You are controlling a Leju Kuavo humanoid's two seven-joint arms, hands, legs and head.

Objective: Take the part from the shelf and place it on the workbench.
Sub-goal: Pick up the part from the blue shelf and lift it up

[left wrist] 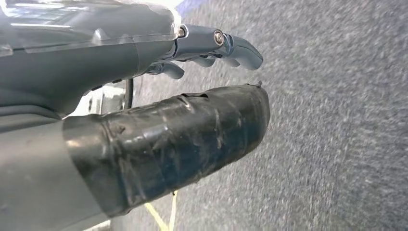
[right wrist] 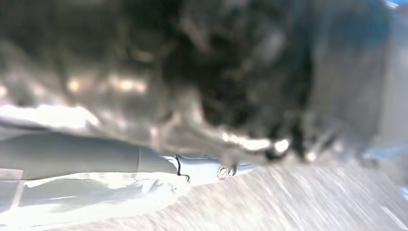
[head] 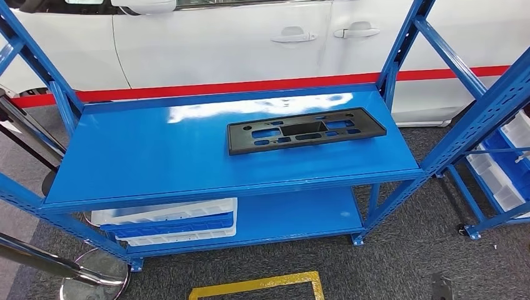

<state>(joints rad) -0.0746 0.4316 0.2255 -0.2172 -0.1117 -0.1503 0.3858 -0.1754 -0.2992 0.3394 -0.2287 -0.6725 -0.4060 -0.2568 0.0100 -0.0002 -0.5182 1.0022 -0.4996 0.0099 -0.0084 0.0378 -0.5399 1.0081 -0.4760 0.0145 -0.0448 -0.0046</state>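
Both of my robot hands hang over grey carpet, left robot hand (left wrist: 159, 91) empty with fingers apart, right robot hand (right wrist: 159, 166) too blurred to tell, while the black plastic part (head: 305, 129) lies flat on the blue shelf (head: 156, 150), right of centre.

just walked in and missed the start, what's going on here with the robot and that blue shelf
Nothing is being handled yet. A flat black plastic plate with cut-outs lies untouched on the top board of the blue metal shelf, in front of a white car. The left hand hangs over grey carpet, its fingers apart and holding nothing. The right wrist view is too blurred to read that hand.
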